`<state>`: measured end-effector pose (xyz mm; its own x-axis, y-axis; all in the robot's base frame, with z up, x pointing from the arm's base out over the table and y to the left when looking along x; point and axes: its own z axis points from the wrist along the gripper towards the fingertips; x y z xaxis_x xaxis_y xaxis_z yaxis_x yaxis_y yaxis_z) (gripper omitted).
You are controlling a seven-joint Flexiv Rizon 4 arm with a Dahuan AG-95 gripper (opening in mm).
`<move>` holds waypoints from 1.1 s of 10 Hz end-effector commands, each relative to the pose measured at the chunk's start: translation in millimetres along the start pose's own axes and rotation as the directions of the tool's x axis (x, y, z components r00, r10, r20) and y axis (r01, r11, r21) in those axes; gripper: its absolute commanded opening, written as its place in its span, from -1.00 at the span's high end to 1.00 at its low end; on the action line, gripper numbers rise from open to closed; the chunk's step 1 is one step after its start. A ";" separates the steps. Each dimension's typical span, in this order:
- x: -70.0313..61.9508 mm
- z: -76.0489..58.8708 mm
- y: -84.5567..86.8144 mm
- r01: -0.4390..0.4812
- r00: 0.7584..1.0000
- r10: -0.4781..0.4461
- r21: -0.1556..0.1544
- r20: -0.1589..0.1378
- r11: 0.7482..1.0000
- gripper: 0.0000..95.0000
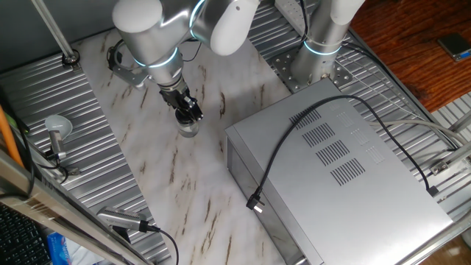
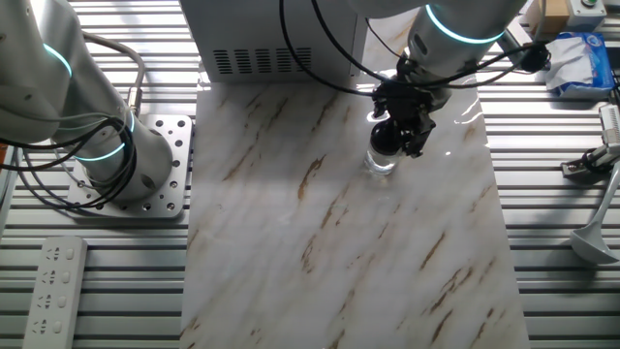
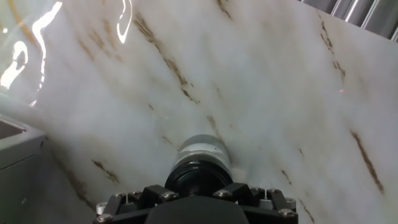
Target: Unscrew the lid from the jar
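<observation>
Tool (image 2: 405, 131) grips the lid (image 3: 198, 177) directly beneath it, atop the jar (image 1: 189, 129) standing on the marble table (image 1: 169, 177)

My black matt metal fingers (image 3: 200, 198) are closing around the small dark glossy lid (image 3: 198, 177) of the tiny clear glassy jar (image 2: 381, 161), standing on the smooth, shiny white marble-veined tabletop (image 1: 176, 184) beside a large brushed grey metal box (image 1: 346, 177).

Dark lid (image 3: 198, 177), clear jar (image 2: 381, 162), brown-veined white marble tabletop (image 2: 329, 252)
</observation>
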<state>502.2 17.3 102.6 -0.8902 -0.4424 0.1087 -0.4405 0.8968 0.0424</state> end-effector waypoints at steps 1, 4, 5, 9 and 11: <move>-0.2 0.0 -0.1 -0.002 1.000 0.002 0.006 0.005 1.000 -0.60; -0.3 0.3 -0.1 -0.001 1.000 0.001 0.005 0.006 1.000 -0.60; -0.3 0.5 -0.1 -0.004 1.000 0.004 0.005 0.007 1.000 -0.60; -0.3 1.8 0.1 -0.005 1.000 0.005 0.005 0.007 1.000 -0.60; -0.4 2.8 0.2 -0.005 1.000 0.005 0.004 0.007 1.000 -0.60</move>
<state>502.1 17.7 99.7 -0.8933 -0.4376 0.1021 -0.4361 0.8991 0.0381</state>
